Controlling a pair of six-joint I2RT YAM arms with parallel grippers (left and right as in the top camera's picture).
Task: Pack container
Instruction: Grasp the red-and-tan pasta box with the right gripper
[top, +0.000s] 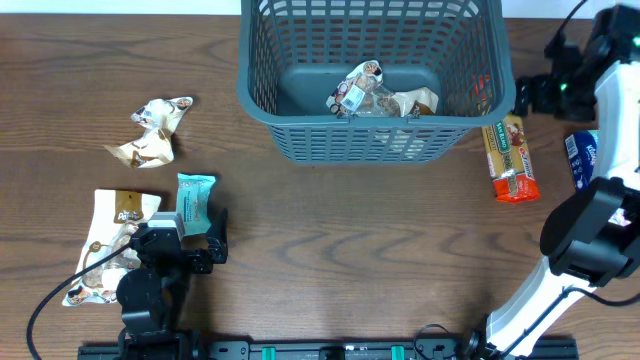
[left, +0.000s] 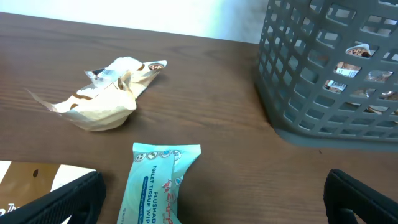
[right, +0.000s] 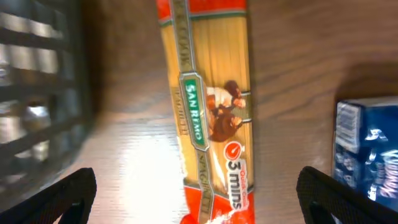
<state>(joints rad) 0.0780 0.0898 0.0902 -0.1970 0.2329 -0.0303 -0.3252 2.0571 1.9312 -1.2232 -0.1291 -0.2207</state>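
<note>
Top centre of the overhead view, and that's the container (top: 330, 140): a big dark grey plastic basket with slotted lattice walls, a thick rim and a solid floor, and a few crinkly snack packets (top: 375, 92) lying inside. Only from above do you see that floor. The left wrist camera catches just a corner of the container (left: 323, 81) at upper right, packets glinting through the slots, and the right wrist camera gets a blurred grey wall of it (right: 37, 93) at the left edge.

Now the left gripper (left: 214, 208): jaws spread wide, holding nothing, low over the brown wood-grain table (top: 350, 260). A teal wipes pack (left: 158, 186) lies flat in frame between its black fingers (left: 68, 199). The basket sits well apart from it, up and to the right. Beyond is a crumpled cream wrapper (left: 106, 93), and a flat cream pouch (left: 31, 177) pokes in at lower left.

Over to the right gripper (right: 199, 202), also wide apart and empty, hanging above a long glossy spaghetti pack (right: 208, 106) in orange-red and yellow. That pack lies just beside the basket's right wall. A blue carton (right: 367, 149) sits near it, at the right of that view.
</note>
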